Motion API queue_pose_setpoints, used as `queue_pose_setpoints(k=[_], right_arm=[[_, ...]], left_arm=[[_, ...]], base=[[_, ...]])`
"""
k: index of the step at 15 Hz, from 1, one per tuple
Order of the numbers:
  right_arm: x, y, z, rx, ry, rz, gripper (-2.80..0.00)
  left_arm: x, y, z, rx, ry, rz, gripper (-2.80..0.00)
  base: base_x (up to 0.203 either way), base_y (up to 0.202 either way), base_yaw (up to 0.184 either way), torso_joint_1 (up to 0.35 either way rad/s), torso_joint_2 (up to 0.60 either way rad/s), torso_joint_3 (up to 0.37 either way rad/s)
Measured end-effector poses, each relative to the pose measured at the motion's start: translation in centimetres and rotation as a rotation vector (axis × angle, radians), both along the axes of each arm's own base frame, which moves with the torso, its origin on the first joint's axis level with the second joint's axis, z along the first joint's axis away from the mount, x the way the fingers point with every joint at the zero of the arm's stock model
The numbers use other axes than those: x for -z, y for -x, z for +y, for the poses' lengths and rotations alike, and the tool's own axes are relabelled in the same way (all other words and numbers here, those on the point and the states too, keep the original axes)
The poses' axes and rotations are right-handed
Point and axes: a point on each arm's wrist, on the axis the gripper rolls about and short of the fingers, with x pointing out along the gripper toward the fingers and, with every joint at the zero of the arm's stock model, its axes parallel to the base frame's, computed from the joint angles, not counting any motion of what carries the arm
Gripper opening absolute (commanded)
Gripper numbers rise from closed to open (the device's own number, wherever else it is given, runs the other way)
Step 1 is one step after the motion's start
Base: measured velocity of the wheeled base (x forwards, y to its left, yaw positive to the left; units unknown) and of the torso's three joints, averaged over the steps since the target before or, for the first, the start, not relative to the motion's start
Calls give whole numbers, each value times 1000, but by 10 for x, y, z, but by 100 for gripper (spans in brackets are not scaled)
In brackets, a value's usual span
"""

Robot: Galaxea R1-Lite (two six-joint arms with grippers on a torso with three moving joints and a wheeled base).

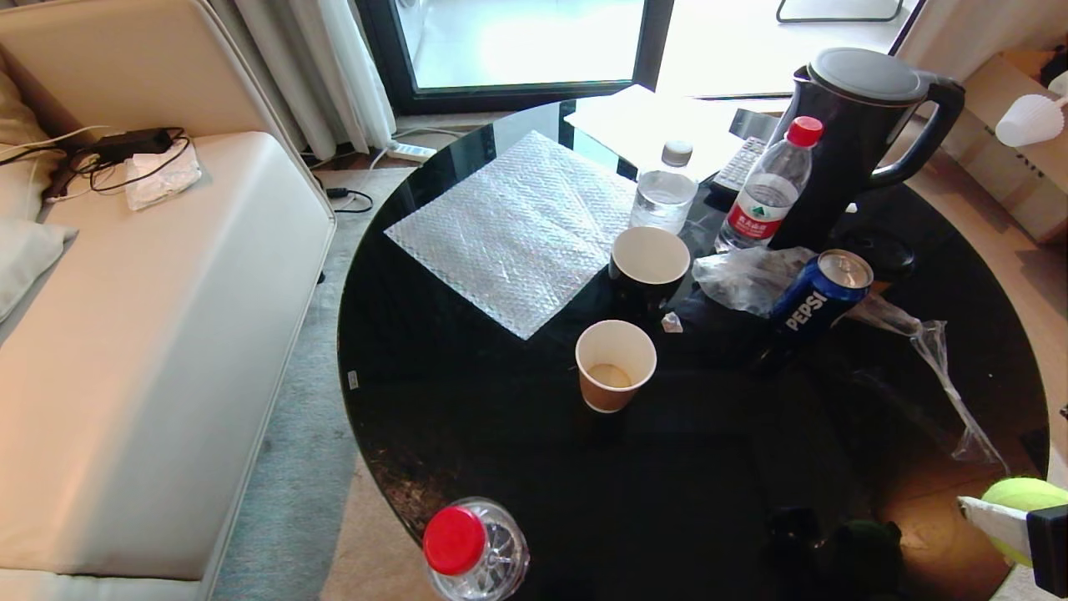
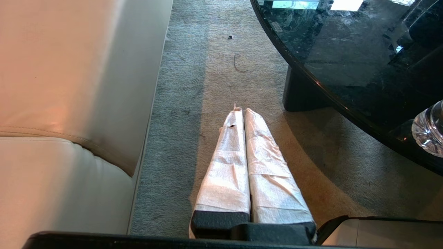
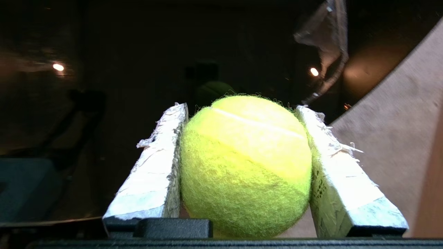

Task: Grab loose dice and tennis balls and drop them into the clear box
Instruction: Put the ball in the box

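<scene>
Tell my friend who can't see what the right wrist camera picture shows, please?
A fuzzy yellow-green tennis ball sits squeezed in the right gripper, one white-wrapped finger pressing each side. Behind it lies a dark shiny table with crumpled clear plastic.

Both the left gripper (image 2: 244, 110) and the right gripper (image 3: 242, 110) were fitted with long fingers wrapped in frayed white tape on black bases.

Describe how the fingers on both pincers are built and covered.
Each pincer has two long flat fingers wrapped in white cloth-like tape, set in black bases. Left pincer: wrapping wrinkled, with a small tear. Right pincer: fingers frayed at the tips, with stray threads.
</scene>
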Motion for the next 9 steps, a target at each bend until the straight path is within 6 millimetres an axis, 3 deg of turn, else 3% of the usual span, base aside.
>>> queue_pose_setpoints(k=[6, 9], right_arm=[[7, 23, 1, -33, -27, -47, -280], [14, 49, 0, 6, -111, -134, -280]], left_arm=[[0, 0, 0, 0, 0, 0, -280], [0, 0, 0, 0, 0, 0, -280]], base=[[0, 0, 0, 0, 0, 0], [0, 0, 0, 0, 0, 0]])
